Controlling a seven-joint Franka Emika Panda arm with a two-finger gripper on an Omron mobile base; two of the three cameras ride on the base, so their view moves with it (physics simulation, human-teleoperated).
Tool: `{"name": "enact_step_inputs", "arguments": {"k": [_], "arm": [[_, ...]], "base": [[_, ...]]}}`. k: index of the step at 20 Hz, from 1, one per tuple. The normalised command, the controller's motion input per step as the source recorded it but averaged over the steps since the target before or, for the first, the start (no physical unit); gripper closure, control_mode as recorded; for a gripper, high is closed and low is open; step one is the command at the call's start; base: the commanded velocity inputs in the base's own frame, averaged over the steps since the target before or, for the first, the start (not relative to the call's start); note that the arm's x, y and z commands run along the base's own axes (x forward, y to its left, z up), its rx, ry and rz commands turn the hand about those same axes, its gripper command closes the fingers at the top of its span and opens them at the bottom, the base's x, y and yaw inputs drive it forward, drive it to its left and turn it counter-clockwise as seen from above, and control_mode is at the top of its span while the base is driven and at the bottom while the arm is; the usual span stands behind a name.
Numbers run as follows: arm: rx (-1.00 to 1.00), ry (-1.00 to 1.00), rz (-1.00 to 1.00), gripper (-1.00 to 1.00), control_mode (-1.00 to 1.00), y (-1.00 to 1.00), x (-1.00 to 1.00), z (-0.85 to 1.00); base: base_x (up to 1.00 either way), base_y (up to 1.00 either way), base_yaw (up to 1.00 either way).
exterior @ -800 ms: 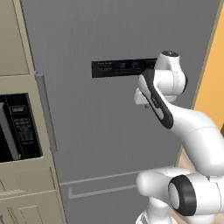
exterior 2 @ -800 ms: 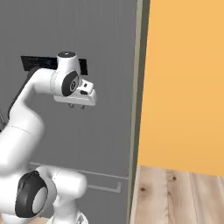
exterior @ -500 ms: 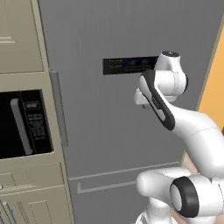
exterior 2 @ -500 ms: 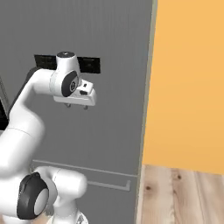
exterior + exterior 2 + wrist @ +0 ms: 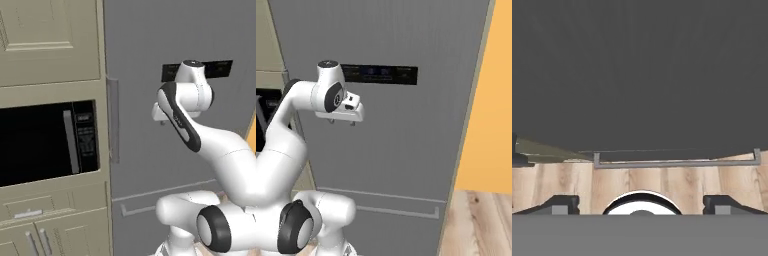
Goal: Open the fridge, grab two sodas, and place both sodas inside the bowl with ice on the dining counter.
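Fridge (image 5: 406, 145) shut, filling the wall straight ahead; task judged barely begun: door unopened, both sodas and the bowl stage all to come. Vertical bar handle (image 5: 113, 120) at the door's left edge, tight against the microwave (image 5: 47, 142) cabinet. Gripper (image 5: 342, 121) pointing down before the door, jaws wide apart, holding nothing. Open floor (image 5: 481, 220) on the right.

Fridge (image 5: 150, 60) tall, matte grey, upright, doors shut. Black display panel (image 5: 387, 74) high on the upper door. Long vertical grey bar handle (image 5: 113, 120) at the door's left edge. Lower drawer front has a horizontal bar handle (image 5: 398, 211) along its top, well above the wood floor; the same handle seen in hand view (image 5: 677, 162). Sodas, bowl, dining counter not visible.
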Motion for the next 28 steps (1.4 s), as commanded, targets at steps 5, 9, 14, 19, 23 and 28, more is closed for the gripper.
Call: {"name": "enact_step_inputs", "arguments": {"k": [5,9,14,19,23,28], "arm": [[0.0,0.0,0.0,-1.0,1.0,0.0,0.0,0.0],[0.0,0.0,0.0,-1.0,1.0,0.0,0.0,0.0],[0.0,0.0,0.0,-1.0,1.0,0.0,0.0,0.0],[0.0,0.0,0.0,-1.0,1.0,0.0,0.0,0.0],[0.0,0.0,0.0,-1.0,1.0,0.0,0.0,0.0],[0.0,0.0,0.0,-1.0,1.0,0.0,0.0,0.0]], "base": [[-0.18,0.89,-0.28],[-0.12,0.77,-0.34],[-0.08,0.65,-0.38],[-0.01,0.49,-0.42],[0.0,0.4,-0.44],[0.04,0.52,-0.38]]}}
